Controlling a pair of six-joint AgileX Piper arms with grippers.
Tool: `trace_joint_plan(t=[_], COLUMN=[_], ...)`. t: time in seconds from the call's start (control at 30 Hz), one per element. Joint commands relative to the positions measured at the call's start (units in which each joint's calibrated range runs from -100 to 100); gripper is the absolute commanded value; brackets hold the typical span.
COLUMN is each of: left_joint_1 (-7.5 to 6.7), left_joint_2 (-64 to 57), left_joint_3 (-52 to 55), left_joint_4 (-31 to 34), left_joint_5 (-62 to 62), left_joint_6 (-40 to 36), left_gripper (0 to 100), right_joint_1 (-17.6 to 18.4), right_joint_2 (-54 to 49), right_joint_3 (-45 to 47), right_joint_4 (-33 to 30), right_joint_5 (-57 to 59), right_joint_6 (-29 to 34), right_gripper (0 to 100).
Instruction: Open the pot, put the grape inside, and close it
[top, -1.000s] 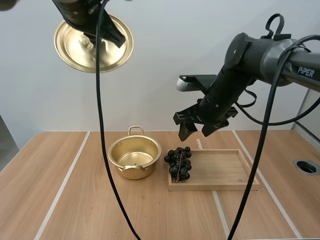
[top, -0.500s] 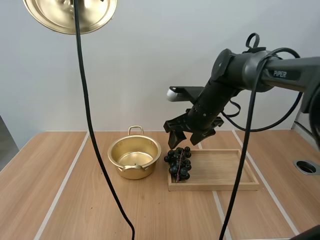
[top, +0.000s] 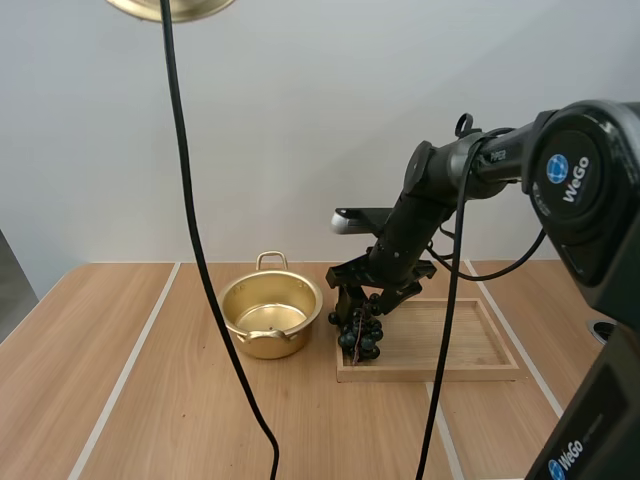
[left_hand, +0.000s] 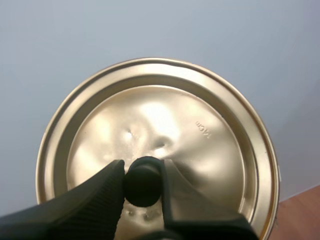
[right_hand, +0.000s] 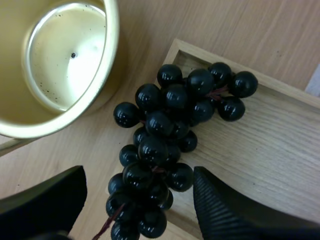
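Since a second ago, our right gripper (top: 366, 303) has dropped onto the bunch of glossy black grapes (top: 360, 330), and our left gripper (left_hand: 142, 174) has carried the round gold metal lid (left_hand: 200, 125) higher. Our right fingers stand apart, one on each side of the bunch, which lies over the left rim of the shallow wooden tray (top: 455, 345), just beside the open gold metal pot (top: 270, 312). Our left fingers are clamped on the lid's black knob (left_hand: 142, 185).
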Motion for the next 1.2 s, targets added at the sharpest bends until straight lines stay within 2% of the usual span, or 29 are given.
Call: trace_joint_plan(t=[0.0, 0.13, 0.6, 0.63, 0.7, 0.77, 0.83, 0.87, 1.17], left_joint_1=[0.06, 0.06, 0.06, 0.06, 0.06, 0.06, 0.06, 0.06, 0.06], left_joint_2=[-0.53, -0.59, -0.59, -0.59, -0.59, -0.59, -0.59, -0.59, -0.89], left_joint_3=[-4.12, -7.06, -8.8, -8.8, -8.8, -8.8, -8.8, -8.8, -8.8], left_joint_4=[-4.47, -7.37, -7.62, -7.59, -7.59, -7.59, -7.59, -7.59, -8.41], left_joint_5=[-0.74, 0.05, 0.05, 0.24, 0.33, 0.55, 0.55, 0.55, 1.42], left_joint_6=[-0.25, 0.27, 0.34, 0.34, 0.34, 0.34, 0.34, 0.34, 0.34], left_gripper=[0, 0, 0, 0, 0, 0, 0, 0, 0], right_joint_1=[0.04, 0.04, 0.04, 0.04, 0.04, 0.04, 0.04, 0.04, 0.04], right_joint_2=[2.09, 4.0, 8.79, 8.79, 8.79, 8.79, 8.79, 8.79, 7.53], right_joint_3=[0.08, 0.2, 0.2, 0.2, 0.2, 0.2, 0.2, 0.2, 0.2], right_joint_4=[-0.85, -2.51, -2.92, -2.92, -2.92, -2.92, -2.92, -2.92, -2.87], right_joint_5=[-0.73, -0.58, 1.52, 1.54, 1.54, 1.54, 1.54, 1.54, 3.7], right_joint_6=[-0.5, -0.26, 0.53, 0.53, 0.79, 1.66, 1.66, 1.57, 0.54], right_gripper=[100, 100, 100, 97, 74, 42, 4, 0, 0])
